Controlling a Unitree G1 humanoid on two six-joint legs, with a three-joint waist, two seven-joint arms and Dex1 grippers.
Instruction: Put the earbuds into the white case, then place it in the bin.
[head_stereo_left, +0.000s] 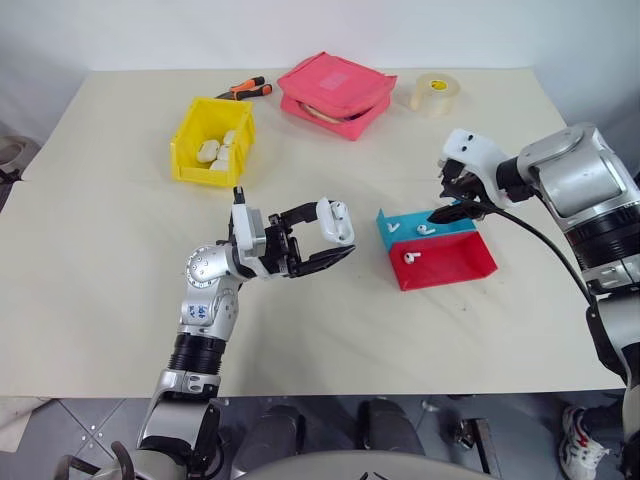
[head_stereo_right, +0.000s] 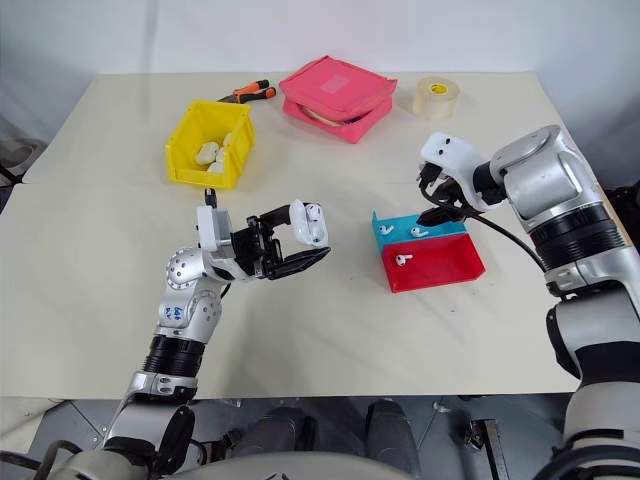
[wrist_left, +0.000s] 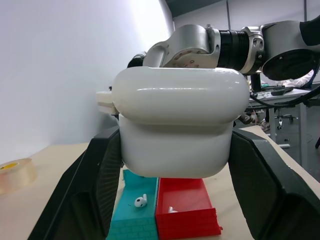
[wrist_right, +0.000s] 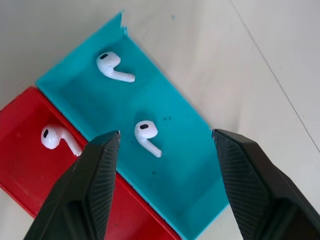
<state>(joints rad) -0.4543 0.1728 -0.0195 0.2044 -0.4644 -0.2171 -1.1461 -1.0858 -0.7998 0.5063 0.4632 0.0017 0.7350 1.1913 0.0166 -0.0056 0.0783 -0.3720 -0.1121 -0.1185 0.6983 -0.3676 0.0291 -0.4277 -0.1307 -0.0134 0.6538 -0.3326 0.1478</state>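
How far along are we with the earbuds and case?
Early. The left gripper holds the white case off the table, lid open. The open right gripper hovers over the earbuds in the blue tray. Loading them and dropping the case in the yellow bin remain.

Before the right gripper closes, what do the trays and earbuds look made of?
Blue tray and red tray: likely matte 3D-printed plastic, judging by their faint layered, brick-like wall texture. Earbuds: glossy hard white plastic, with bright highlights, like the white case.
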